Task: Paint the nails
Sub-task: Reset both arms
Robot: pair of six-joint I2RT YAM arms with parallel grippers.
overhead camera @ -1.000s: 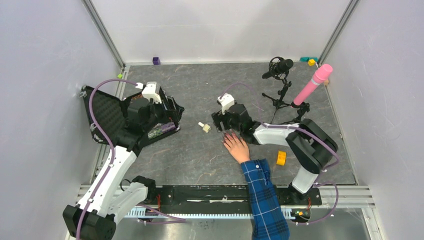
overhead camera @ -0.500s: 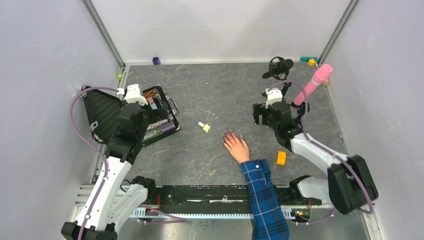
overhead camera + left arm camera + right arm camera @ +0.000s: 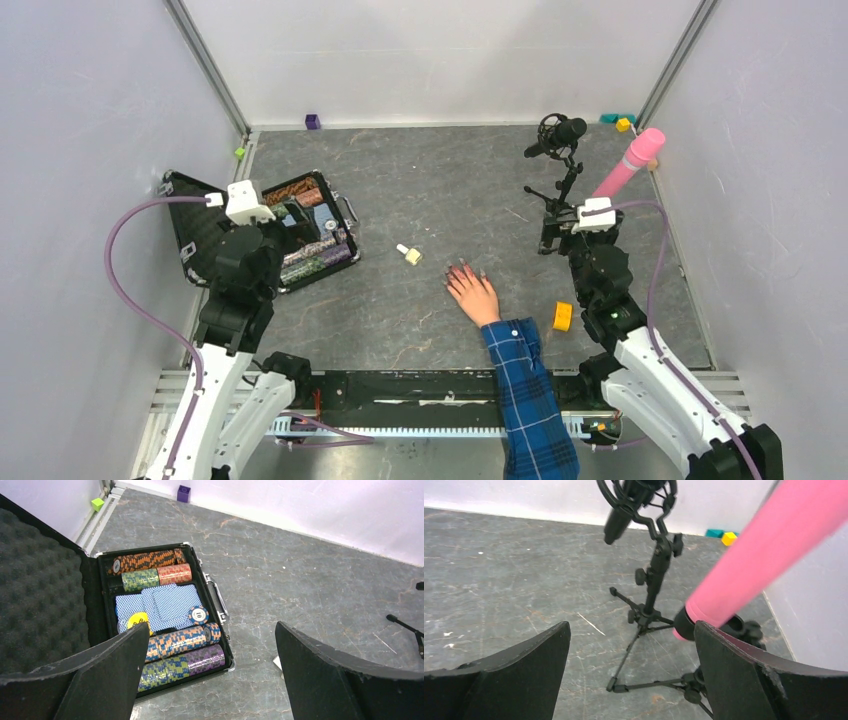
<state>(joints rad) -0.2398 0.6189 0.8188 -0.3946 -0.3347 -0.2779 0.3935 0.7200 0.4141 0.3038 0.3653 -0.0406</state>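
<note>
Nails (image 3: 463, 268) sit at the fingertips of a pale hand (image 3: 474, 292) lying flat, palm down, near the middle of the grey table (image 3: 430, 180), with the fingers pointing away from the arm bases. They look dark pinkish but are too small to show more. A blue plaid sleeve (image 3: 525, 385) runs from the wrist back over the near edge. A small white bottle (image 3: 408, 254) lies on the table left of the hand and a little beyond it, not touching it. Left jaws stand wide and hold nothing. They hang over the near side of an open black case (image 3: 45, 580) at the table's left, packed with poker chips and blue-backed cards. Right jaws are also spread wide and empty, well to the right of the hand. They face a microphone on a tripod stand (image 3: 616, 520) and a pink cylinder (image 3: 764, 555) leaning beside it. A yellow ring (image 3: 563, 316) lies between the sleeve and the right arm (image 3: 610, 300).
</note>
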